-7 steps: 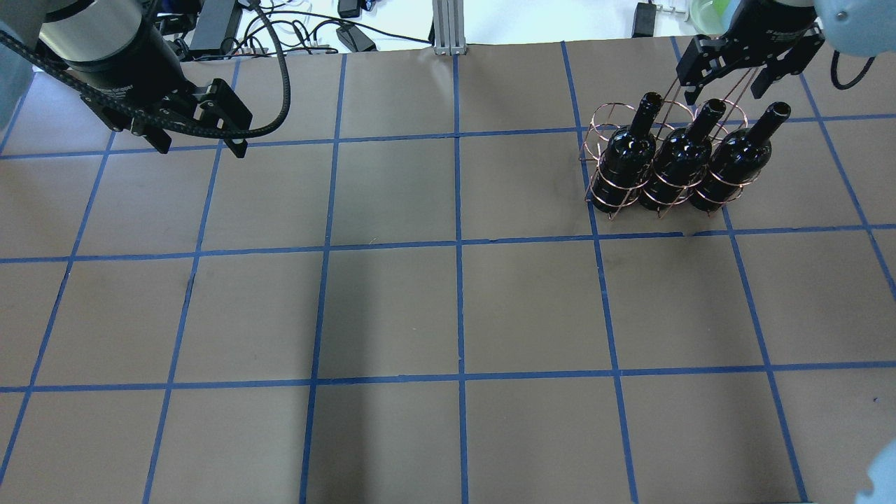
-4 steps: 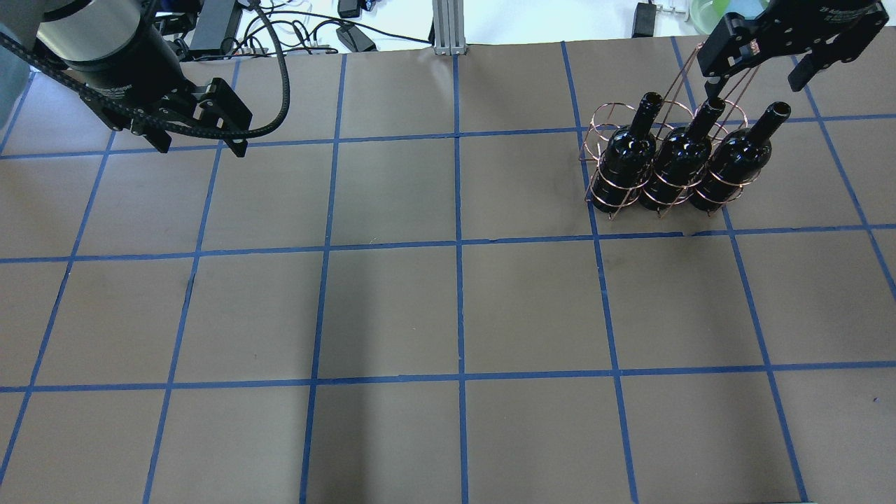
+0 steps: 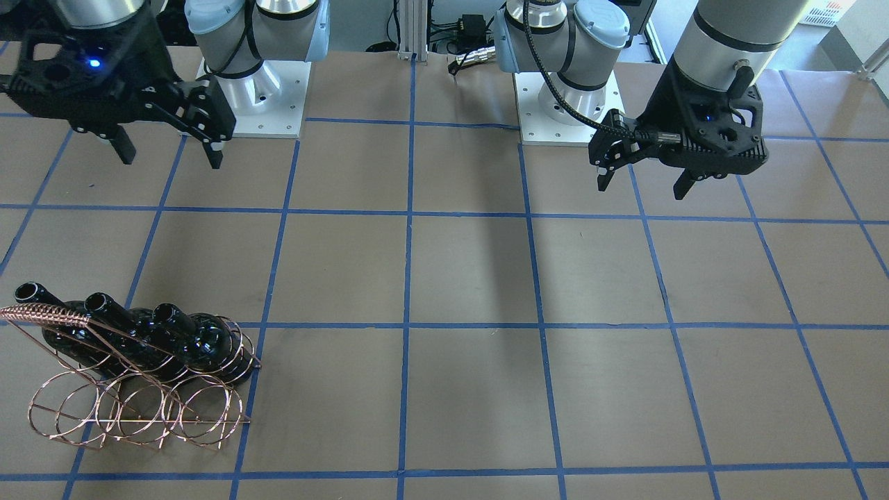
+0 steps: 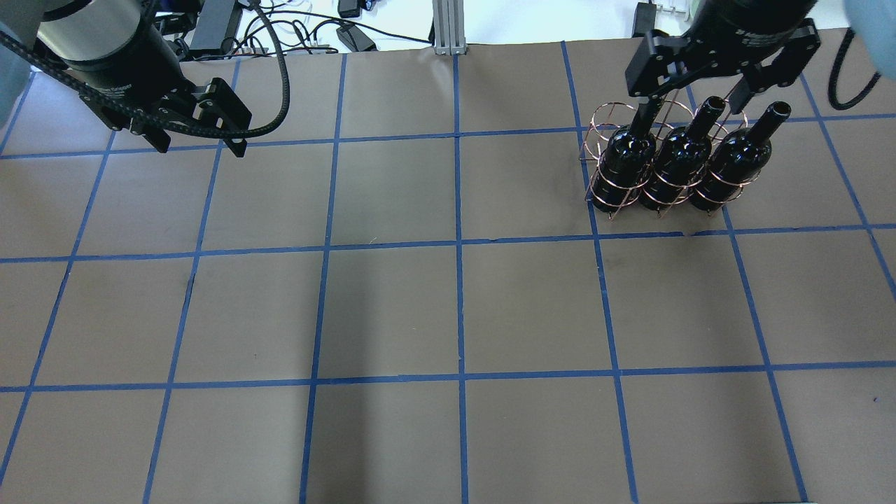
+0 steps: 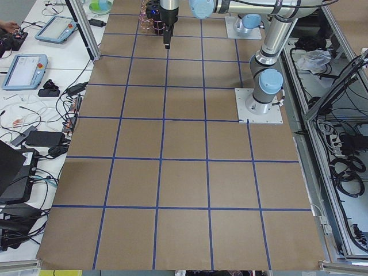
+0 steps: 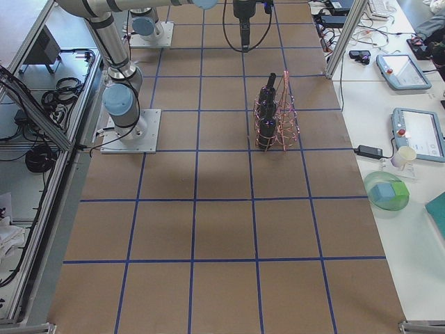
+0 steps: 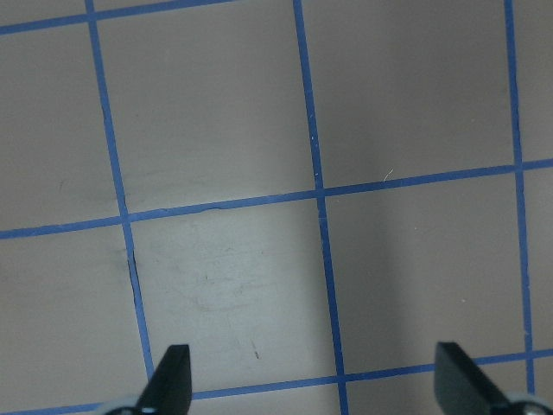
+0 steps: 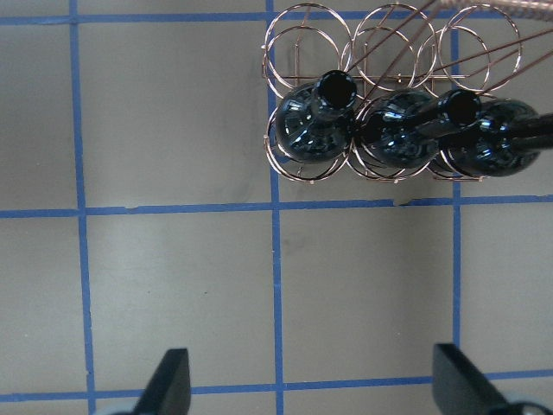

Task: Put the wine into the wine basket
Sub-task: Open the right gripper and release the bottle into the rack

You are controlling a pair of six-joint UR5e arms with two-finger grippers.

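Note:
Three near-black wine bottles stand side by side in the front row of the copper wire basket (image 4: 607, 190) at the far right: left (image 4: 628, 157), middle (image 4: 679, 159), right (image 4: 731, 162). In the right wrist view they (image 8: 315, 125) fill only one row of the rings of the basket (image 8: 307, 35). My right gripper (image 4: 700, 87) is open and empty, high over the bottle necks and handle; it also shows in the front view (image 3: 169, 153) and the right wrist view (image 8: 313, 389). My left gripper (image 4: 201, 145) is open and empty over bare table at the far left.
The basket's braided handle (image 3: 42, 316) leans over the back row of empty rings (image 3: 139, 417). The brown table (image 4: 448, 308) has a blue tape grid. Cables and boxes (image 4: 308, 31) lie beyond the far edge.
My right gripper, open throughout, first pulled back and to the right, then shifted left over the bottle necks. Bottles, basket and left arm have not moved.

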